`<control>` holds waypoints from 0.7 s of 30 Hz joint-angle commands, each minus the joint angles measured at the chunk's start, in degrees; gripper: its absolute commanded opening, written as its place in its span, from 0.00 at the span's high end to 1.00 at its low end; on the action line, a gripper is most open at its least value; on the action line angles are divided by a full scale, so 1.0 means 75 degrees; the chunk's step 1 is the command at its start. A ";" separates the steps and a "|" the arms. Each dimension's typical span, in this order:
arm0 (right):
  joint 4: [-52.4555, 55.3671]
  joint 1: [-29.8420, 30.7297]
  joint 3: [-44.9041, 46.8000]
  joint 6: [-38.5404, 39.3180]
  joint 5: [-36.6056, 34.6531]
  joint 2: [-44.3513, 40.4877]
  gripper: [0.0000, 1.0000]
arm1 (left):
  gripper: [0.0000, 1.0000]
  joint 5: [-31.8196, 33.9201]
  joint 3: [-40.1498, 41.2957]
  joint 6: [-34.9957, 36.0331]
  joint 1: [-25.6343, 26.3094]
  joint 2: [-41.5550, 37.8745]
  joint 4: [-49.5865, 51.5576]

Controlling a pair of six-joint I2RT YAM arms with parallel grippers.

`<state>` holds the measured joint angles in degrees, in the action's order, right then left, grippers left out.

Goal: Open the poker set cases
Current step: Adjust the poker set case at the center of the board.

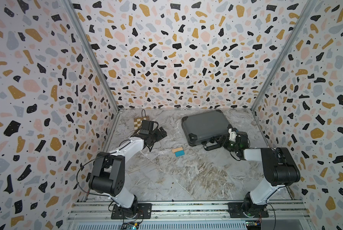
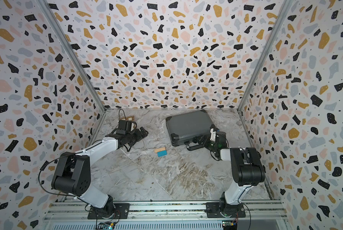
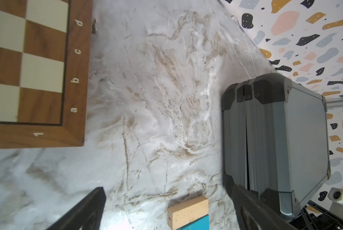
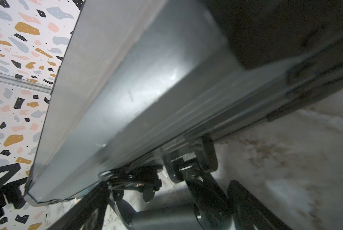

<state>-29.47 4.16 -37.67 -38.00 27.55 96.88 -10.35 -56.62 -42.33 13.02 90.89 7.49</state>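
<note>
The poker set case (image 1: 204,125) is lying flat and shut on the far right part of the worktop (image 1: 186,179). Its long axis is running across the worktop at a slight skew, so the long front edge with the black handle (image 1: 211,147) is facing the near side, toward the right arm's base. The right gripper (image 1: 216,140) is sitting right at that edge beside the handle, jaws spread wide and gripping nothing. In the right wrist view its fingers are flanking the handle and a silver latch (image 4: 192,159), with the case's front wall rising directly ahead; whether a finger is touching the latch, or whether it is already released, I cannot tell. The left gripper (image 1: 162,133) is hanging well apart from the case, across bare worktop and just beside the chessboard box (image 1: 138,122). It is also wide open and empty, and is pointing toward the case's short side. The right arm is therefore by far the nearer. The coming move is likely turning on the latches lying along the front edge to either side of the handle, so the gripper would be working sideways along the long axis rather than reaching deeper.
</note>
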 commanded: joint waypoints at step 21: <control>0.0088 0.2066 -0.0260 0.0078 -0.0276 -0.0592 0.07 | 0.01 -0.0095 0.0653 -0.0787 0.0022 -0.0295 -0.1275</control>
<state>-25.06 12.58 -37.67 -35.44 12.49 93.27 -10.44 -52.29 -47.42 12.99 90.00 1.15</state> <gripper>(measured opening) 0.931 0.991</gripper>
